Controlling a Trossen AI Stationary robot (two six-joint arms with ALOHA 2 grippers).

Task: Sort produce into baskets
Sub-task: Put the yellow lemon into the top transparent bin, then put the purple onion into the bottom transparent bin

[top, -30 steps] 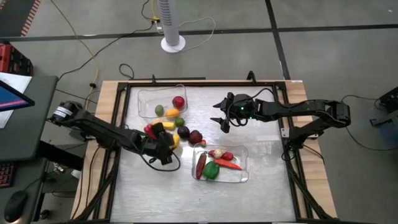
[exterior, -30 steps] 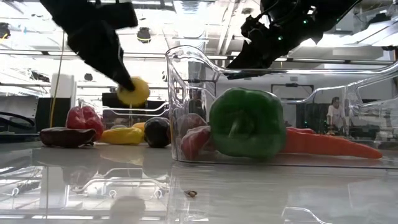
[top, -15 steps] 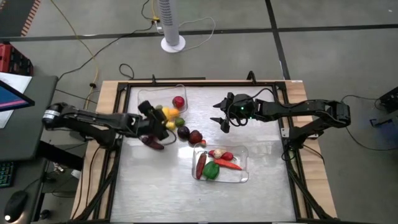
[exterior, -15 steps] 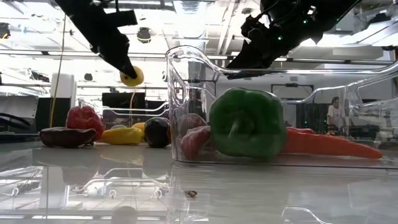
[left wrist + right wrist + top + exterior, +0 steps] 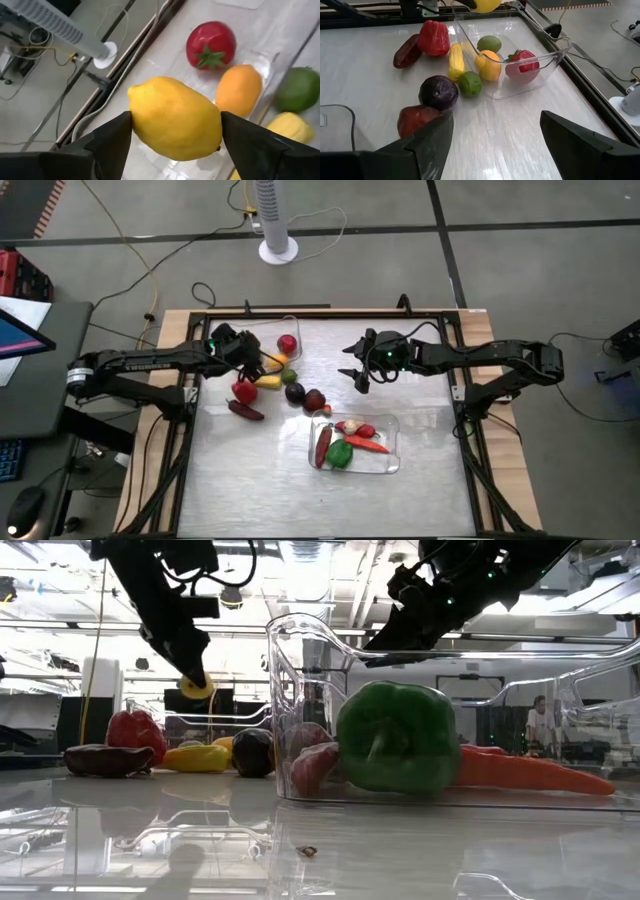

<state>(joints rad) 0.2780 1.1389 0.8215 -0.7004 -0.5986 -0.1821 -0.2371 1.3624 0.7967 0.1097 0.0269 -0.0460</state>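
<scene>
Table seen from above, level and from both wrists. The left gripper (image 5: 257, 358) hangs over the far basket (image 5: 235, 330), its fingers (image 5: 107, 137) closed on a lemon (image 5: 175, 117) that touches both of them and is clear of the basket floor. Inside the far basket lie a tomato (image 5: 211, 44), an orange (image 5: 239, 90) and a green fruit (image 5: 489, 43).

Just outside the far basket, against its wall, lie a corn cob (image 5: 455, 61) and a lime (image 5: 470, 83). Beside these, a little farther from the far basket, sit a dark purple round piece (image 5: 438, 92) and a dark red piece (image 5: 417, 120). In front of the far basket rest a red pepper (image 5: 434, 38) and a long maroon piece (image 5: 407, 51), touching each other.

The right gripper (image 5: 357, 372) hovers above the table to the right-arm side of the far basket, well apart from it; its fingers stand wide apart with nothing between them.

The near basket (image 5: 395, 465) lies diagonally away from the far basket, toward the table's front. It holds a green pepper (image 5: 398, 738), a carrot (image 5: 530, 772) and a long red piece (image 5: 323, 445), among other small items too small to tell.
</scene>
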